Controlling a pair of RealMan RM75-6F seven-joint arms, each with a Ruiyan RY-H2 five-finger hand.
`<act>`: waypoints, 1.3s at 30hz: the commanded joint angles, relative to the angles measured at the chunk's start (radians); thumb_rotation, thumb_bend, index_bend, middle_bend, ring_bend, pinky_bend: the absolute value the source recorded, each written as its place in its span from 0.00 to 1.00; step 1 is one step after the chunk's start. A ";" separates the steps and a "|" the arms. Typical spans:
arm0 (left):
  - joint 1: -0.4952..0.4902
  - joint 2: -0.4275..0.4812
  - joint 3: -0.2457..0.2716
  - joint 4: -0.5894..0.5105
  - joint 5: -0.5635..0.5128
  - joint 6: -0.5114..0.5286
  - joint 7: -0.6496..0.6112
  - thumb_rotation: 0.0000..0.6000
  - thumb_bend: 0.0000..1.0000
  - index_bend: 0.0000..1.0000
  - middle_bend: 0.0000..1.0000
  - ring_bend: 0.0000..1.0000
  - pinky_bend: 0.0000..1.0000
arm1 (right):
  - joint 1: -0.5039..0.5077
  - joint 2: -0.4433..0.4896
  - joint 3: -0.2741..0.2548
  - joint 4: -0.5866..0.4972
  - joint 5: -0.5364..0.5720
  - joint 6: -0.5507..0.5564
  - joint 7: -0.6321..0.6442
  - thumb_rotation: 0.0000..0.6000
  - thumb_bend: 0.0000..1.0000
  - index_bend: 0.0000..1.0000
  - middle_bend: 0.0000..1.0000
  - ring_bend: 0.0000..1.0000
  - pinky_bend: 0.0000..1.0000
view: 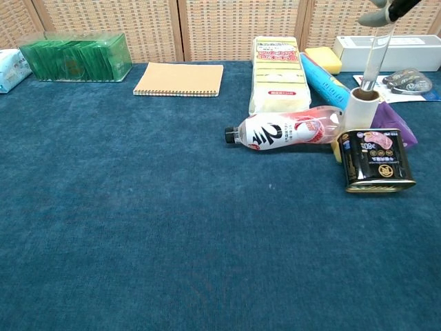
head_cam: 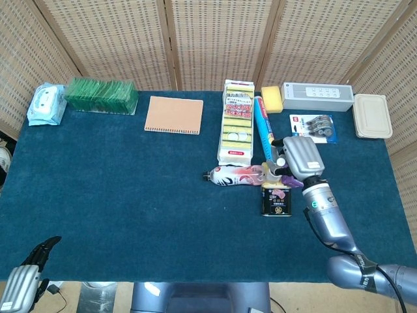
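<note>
While above the white roll (view: 361, 109) (upright): right hand (head_cam: 300, 156).

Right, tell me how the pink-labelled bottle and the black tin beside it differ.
The bottle lies on its side, long and round, with its dark cap pointing left; the black tin is short and boxy, with rounded corners. The bottle's label is white and pink with large dark characters; the tin is black with gold trim and a small pink picture. The bottle lies further from the robot than the tin. Both rest on the blue table cover, close under the right hand.
</note>
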 commanded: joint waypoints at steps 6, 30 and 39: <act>-0.002 0.001 -0.002 0.001 -0.009 -0.010 -0.002 1.00 0.20 0.10 0.16 0.15 0.34 | 0.030 -0.056 -0.012 0.074 0.008 -0.040 0.016 1.00 0.33 0.80 1.00 1.00 1.00; -0.007 0.003 -0.001 0.006 -0.012 -0.023 -0.020 1.00 0.20 0.10 0.16 0.15 0.34 | 0.042 -0.143 -0.033 0.231 -0.013 -0.097 0.091 1.00 0.29 0.64 0.75 0.80 0.74; -0.007 0.003 0.000 0.006 -0.010 -0.020 -0.017 1.00 0.20 0.10 0.16 0.15 0.34 | 0.024 -0.124 -0.038 0.216 -0.048 -0.076 0.100 1.00 0.29 0.48 0.51 0.54 0.54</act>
